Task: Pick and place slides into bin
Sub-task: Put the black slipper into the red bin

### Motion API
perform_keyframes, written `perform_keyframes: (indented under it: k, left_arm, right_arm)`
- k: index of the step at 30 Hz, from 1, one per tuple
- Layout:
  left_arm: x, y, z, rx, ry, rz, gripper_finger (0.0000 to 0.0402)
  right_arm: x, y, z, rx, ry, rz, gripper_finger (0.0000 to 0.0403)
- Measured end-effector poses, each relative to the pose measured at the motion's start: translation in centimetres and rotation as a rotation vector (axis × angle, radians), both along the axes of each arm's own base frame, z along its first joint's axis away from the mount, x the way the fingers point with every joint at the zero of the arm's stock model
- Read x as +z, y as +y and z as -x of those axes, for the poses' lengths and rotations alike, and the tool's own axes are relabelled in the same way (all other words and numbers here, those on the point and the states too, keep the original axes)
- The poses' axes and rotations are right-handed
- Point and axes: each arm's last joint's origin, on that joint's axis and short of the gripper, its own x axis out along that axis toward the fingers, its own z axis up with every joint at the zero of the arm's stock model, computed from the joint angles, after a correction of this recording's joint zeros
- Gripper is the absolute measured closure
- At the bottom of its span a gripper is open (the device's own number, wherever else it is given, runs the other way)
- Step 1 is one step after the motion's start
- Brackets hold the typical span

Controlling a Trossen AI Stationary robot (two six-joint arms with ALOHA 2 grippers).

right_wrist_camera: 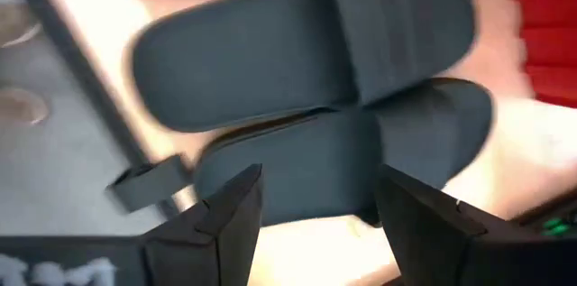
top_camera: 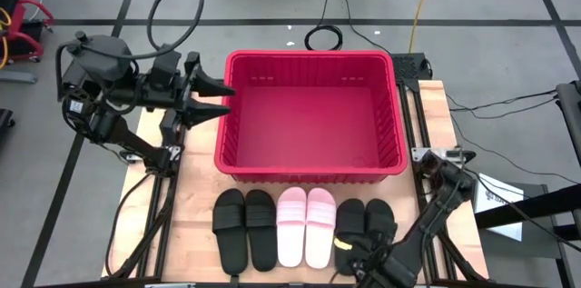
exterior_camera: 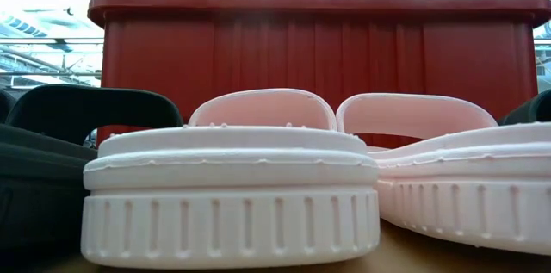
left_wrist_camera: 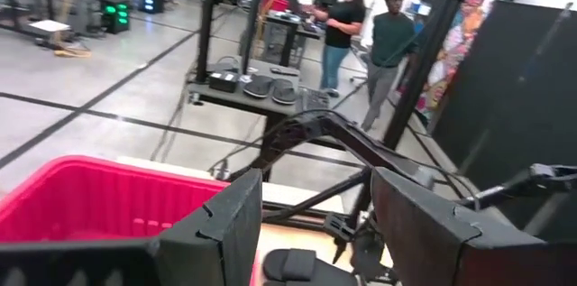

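Our right gripper (top_camera: 363, 256) hangs with fingers spread over the right-hand black slides (top_camera: 365, 224), whose long axes point toward the empty bin (top_camera: 311, 172) just beyond, while our left gripper (top_camera: 211, 95), fingers also spread, waits beside the bin's left wall.

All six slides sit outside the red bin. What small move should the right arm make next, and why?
Probably lower the open right gripper onto the nearer black slide of the right-hand pair and close. It hangs over that pair, holding nothing, and the bin is empty. The left gripper waits by the bin's left rim.
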Motion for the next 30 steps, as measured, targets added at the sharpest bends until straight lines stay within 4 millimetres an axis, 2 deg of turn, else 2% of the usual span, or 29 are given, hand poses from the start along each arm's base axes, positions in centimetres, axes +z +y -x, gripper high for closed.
perform_keyframes:
  k: [4, 11, 14, 21, 30]
  left_arm:
    - [0.0, 0.2, 0.0, 0.07, -0.001, -0.006, 0.0197]
    - [0.0, 0.4, 0.0, 0.125, -0.004, 0.001, 0.0197]
    - [0.0, 0.4, 0.0, 0.126, -0.004, 0.019, 0.0197]
    - [0.1, 0.4, 0.0, 0.131, -0.008, 0.017, 0.0197]
    - [0.1, 0.5, 0.0, 0.13, -0.008, -0.015, 0.0197]
  right_arm:
    - [-1.1, 0.7, 1.5, -0.087, -0.051, 0.066, 0.0202]
    - [-1.1, 2.4, 3.6, -0.116, -0.301, 0.15, 0.0202]
    - [-1.4, 2.7, 4.3, -0.083, -0.297, 0.165, 0.0202]
    - [-3.8, 2.0, 5.4, -0.12, -0.273, 0.247, 0.0202]
    - [-6.7, 0.7, 5.2, -0.169, -0.255, 0.305, 0.0215]
